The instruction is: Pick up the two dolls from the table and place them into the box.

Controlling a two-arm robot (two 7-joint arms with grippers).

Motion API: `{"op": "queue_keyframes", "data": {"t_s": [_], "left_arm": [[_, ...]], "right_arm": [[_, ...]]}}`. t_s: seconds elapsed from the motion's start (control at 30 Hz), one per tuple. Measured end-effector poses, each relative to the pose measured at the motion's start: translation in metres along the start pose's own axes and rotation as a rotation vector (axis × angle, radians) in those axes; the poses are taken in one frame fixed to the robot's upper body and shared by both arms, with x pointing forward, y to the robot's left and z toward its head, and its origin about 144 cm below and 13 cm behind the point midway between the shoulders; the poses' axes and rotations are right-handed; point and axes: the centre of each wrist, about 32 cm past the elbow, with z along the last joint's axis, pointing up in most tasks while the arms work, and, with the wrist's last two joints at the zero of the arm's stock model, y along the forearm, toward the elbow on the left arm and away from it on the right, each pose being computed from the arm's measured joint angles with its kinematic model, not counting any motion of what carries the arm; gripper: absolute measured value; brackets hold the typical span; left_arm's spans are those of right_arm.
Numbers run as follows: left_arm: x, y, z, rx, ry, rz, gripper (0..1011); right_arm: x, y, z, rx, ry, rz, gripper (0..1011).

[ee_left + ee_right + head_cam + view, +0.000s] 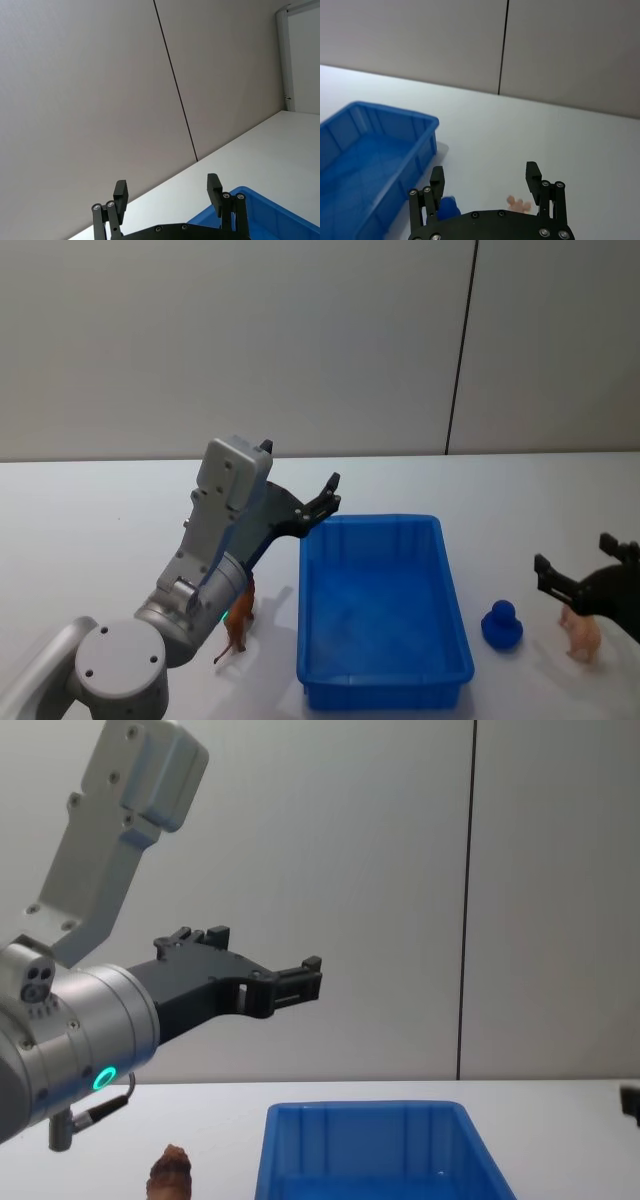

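**Risks.** The left pincer (322, 500) is raised above the far left corner of the box (385, 692). Its jaws are spread with nothing between them. The brown doll (238, 625) stands on the counter (100, 540) just left of the box, close against the left arm's lower link and partly hidden by it in the head view. A descent from this pose could brush the arm against the doll and topple it. It could also catch the box wall and shove the box.

The right pincer (576, 558) hangs well right of the box, jaws spread and empty, over the peach doll (582, 635). A blue figure (502, 624) sits between that doll and the box, apart from both. A low carry toward the box could strike it. Three small figures are present for a two-doll task, so the wrong one could be picked.

**Condition of items.**
- **Brown doll:** reddish-brown, lumpy, thin-legged and upright. It will likely tip easily.
- **Peach doll:** pale, rounded and upright.
- **Blue figure:** squat, with a round head.
- **Box:** bright blue, rimmed, with ribbed inner walls. No doll lies in it.
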Motion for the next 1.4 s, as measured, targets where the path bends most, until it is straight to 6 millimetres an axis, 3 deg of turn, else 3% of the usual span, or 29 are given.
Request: {"op": "queue_keyframes", "data": {"t_s": [0.53, 1.4], "left_arm": [[0.0, 0.0, 0.0, 0.0, 0.0, 0.0, 1001], [0.0, 0.0, 0.0, 0.0, 0.0, 0.0, 1001]], "right_arm": [[0.009, -0.003, -0.018, -0.17, 0.031, -0.046, 1001], [0.005, 0.006, -0.04, -0.277, 0.07, -0.036, 1001]]}}
